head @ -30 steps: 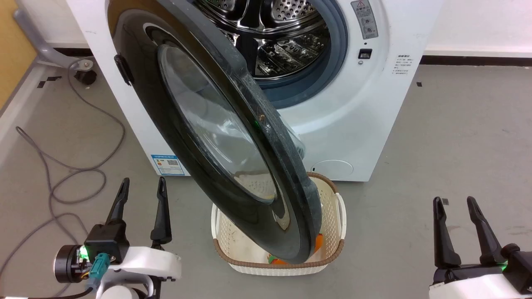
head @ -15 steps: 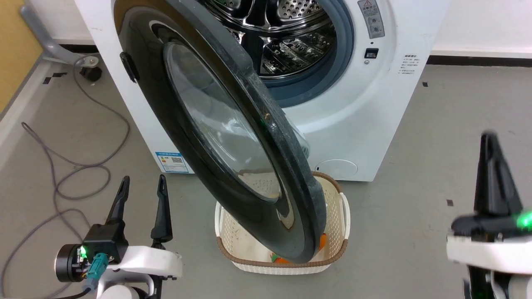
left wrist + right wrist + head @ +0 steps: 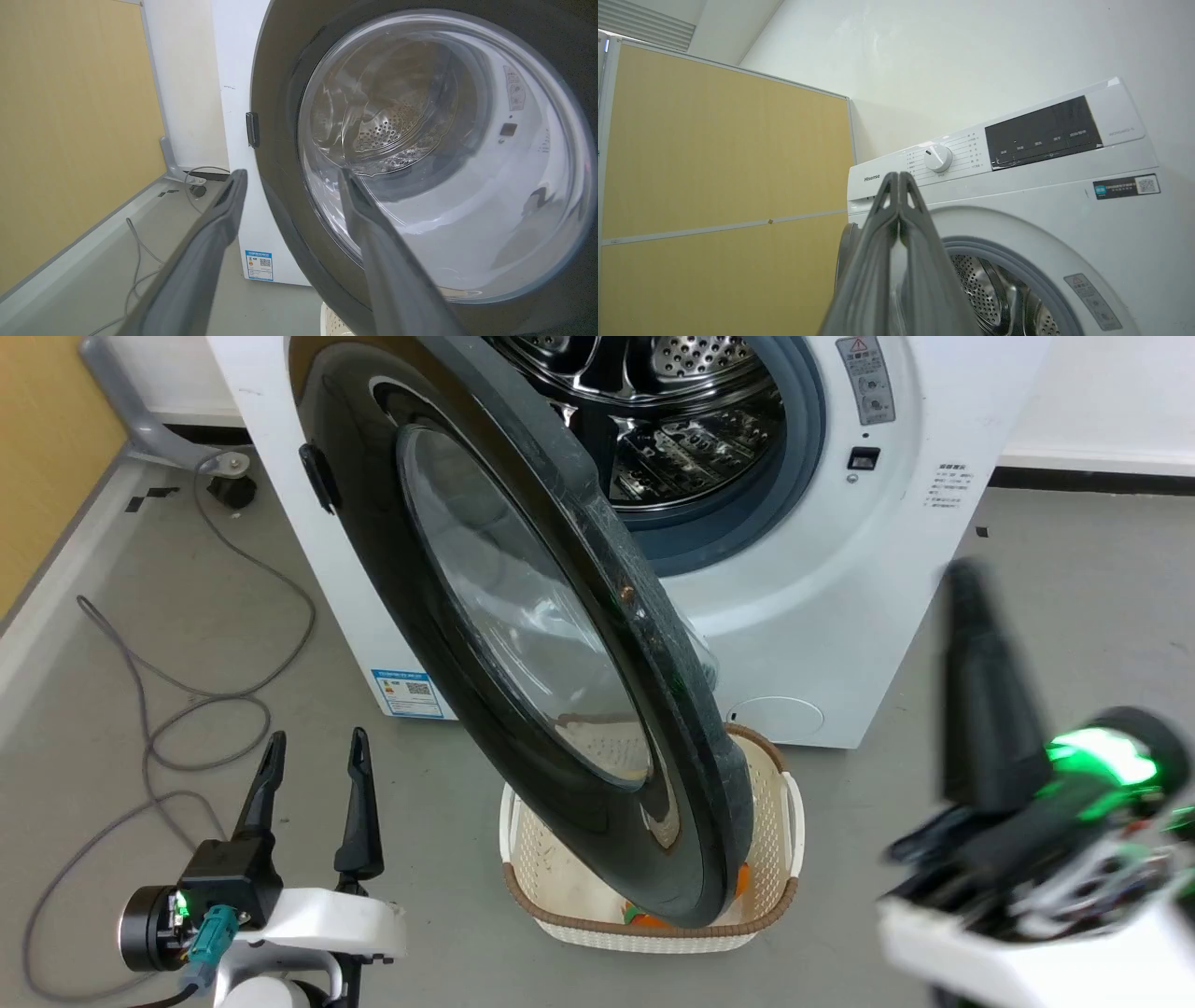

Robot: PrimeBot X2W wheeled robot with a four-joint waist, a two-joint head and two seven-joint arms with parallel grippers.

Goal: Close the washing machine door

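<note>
the washing machine door (image 3: pixel 523 644) stands wide open. it swings out from the front of the white washing machine (image 3: pixel 822 616), and its low edge hangs over a cream basket (image 3: pixel 770 896) on the floor. the shiny steel drum (image 3: pixel 672 439) shows behind it. the left gripper (image 3: pixel 317 735) sits low on the left, beside the door but not touching it. its two fingers are spread apart and hold nothing. the right gripper (image 3: pixel 899 176) is on the right, well apart from the door. its fingers are pressed together at the tips with nothing between them.
</note>
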